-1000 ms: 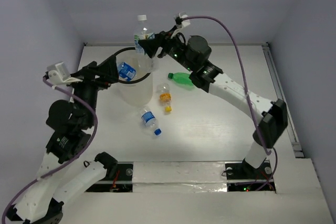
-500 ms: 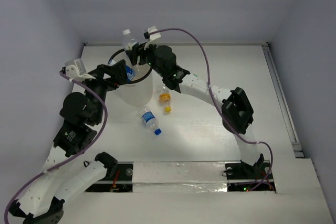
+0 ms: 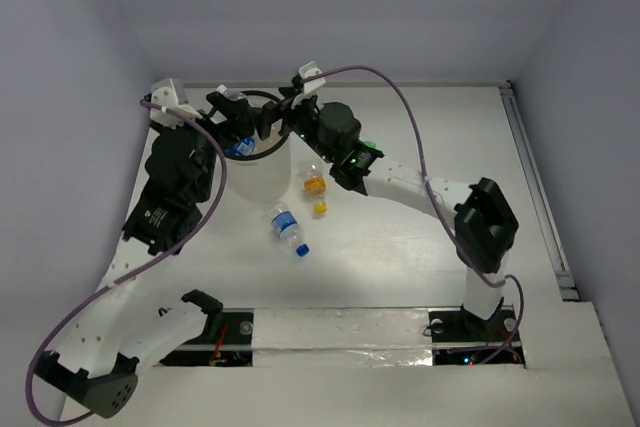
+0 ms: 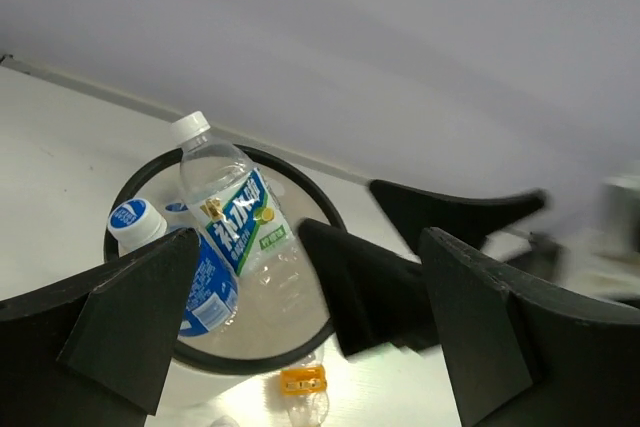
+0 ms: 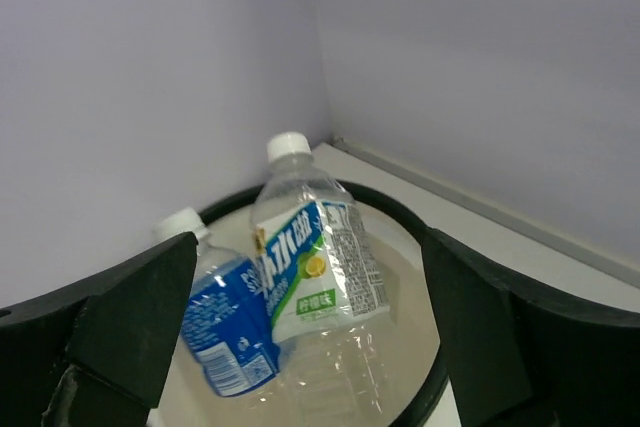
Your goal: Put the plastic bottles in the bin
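Note:
The bin, whitish with a black rim, stands at the back left. In it lean a blue-labelled bottle and a white-labelled bottle with a white cap; both also show in the left wrist view, blue and white. My left gripper and right gripper hover open and empty over the bin's rim. On the table lie an orange-capped clear bottle and a blue-capped bottle. The green bottle is mostly hidden under my right arm.
The back wall runs close behind the bin. My right gripper's black fingers cross the left wrist view over the bin's right rim. The orange-capped bottle lies just right of the bin.
My right gripper carried the white-labelled bottle left over the bin and let it go; it now lies inside. My left arm came lower over the bin.

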### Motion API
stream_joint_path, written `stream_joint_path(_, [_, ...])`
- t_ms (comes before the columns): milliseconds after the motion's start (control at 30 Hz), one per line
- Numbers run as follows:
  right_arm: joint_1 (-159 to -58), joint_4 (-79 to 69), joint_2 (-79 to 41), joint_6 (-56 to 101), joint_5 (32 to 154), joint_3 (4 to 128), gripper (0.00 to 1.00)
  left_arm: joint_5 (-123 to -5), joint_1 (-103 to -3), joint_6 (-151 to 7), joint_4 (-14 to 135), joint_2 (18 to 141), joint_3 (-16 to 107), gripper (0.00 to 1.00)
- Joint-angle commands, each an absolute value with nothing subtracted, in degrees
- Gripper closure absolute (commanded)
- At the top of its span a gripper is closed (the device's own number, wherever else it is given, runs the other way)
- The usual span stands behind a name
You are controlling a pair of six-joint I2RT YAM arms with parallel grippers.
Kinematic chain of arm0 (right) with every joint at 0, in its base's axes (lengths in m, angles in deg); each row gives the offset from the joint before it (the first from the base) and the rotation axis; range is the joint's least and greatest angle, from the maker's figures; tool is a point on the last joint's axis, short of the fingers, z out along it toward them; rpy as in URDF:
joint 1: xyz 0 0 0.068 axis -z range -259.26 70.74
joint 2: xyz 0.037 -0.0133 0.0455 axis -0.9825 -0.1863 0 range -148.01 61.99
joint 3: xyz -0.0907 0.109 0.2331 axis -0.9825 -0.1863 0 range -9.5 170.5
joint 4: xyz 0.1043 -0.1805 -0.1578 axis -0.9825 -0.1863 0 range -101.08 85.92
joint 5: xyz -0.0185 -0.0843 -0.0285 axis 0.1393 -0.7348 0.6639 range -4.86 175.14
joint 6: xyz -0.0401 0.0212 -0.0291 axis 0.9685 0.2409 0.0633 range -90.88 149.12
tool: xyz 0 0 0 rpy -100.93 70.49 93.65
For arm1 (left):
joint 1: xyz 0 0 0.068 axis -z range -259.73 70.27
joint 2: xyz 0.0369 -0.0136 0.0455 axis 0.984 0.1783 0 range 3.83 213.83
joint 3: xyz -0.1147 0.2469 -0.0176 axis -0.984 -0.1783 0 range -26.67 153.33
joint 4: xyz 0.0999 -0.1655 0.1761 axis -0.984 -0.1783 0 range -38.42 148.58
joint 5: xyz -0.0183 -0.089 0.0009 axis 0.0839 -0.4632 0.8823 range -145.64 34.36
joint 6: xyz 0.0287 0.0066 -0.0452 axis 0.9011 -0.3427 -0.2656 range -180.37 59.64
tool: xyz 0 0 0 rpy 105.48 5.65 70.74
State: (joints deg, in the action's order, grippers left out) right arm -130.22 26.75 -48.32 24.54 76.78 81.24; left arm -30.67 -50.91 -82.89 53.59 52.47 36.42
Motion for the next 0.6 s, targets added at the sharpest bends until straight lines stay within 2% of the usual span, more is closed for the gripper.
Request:
stream_joint_path(0, [-130.3,32.7,-40.8,25.0,77.7,79.0,0.01,-34.0,-54.0,-84.8,52.3,55.9,40.3,0.10])
stream_joint_path(33, [-130.3,32.2,-39.7,25.0,77.7,78.5,0.05,-35.1,-55.9,-85.1,52.1,57.4,40.6,0.11])
stream_joint_path(67, [-130.3,31.8,-38.6,24.6,78.0,76.6,0.14,-36.0,-56.9,-85.9,51.9,58.1,40.7,0.12])
stream_joint_path(100, [-130.3,31.2,-36.4,24.3,78.8,75.8,0.29,-38.2,-57.9,-86.3,51.9,58.7,40.4,0.12])
stream_joint_path(133, [-130.3,29.8,-35.6,24.2,80.1,75.4,0.68,-39.4,-59.1,-86.6,52.5,59.6,40.1,0.16])
stream_joint_path(167, [-130.3,27.3,-35.1,24.1,81.3,75.7,0.84,-40.4,-61.1,-86.8,52.7,60.1,39.7,0.21])
stream_joint_path(200, [-130.3,20.9,-35.0,24.1,83.3,77.8,0.95,-42.9,-61.9,-87.5,52.8,60.6,39.6,0.29])
stream_joint_path(233, [-130.3,18.1,-35.0,23.7,83.6,78.6,1.00,-44.2,-61.9,-87.8,52.7,61.7,39.9,0.45])
stream_joint_path(300, [-130.3,15.3,-33.8,21.5,82.2,76.4,1.00,-47.1,-62.5,-87.8,52.1,62.9,40.6,0.59])
stream_joint_path(333, [-130.3,15.8,-30.9,20.7,82.1,74.4,1.00,-48.1,-62.5,-87.5,51.6,64.1,40.9,0.72])
stream_joint_path(433, [-130.3,10.3,-25.1,17.3,81.7,69.7,1.00,-49.0,-62.5,-87.3,50.5,63.5,40.7,0.85])
stream_joint_path(500, [-130.3,3.0,-23.2,14.8,82.2,68.2,1.00,-48.6,-62.5,-87.3,50.8,61.4,38.6,0.86])
stream_joint_path(567, [-130.3,2.6,-20.0,13.2,81.5,61.8,1.00,-48.5,-62.5,-87.8,51.2,57.1,36.4,0.86])
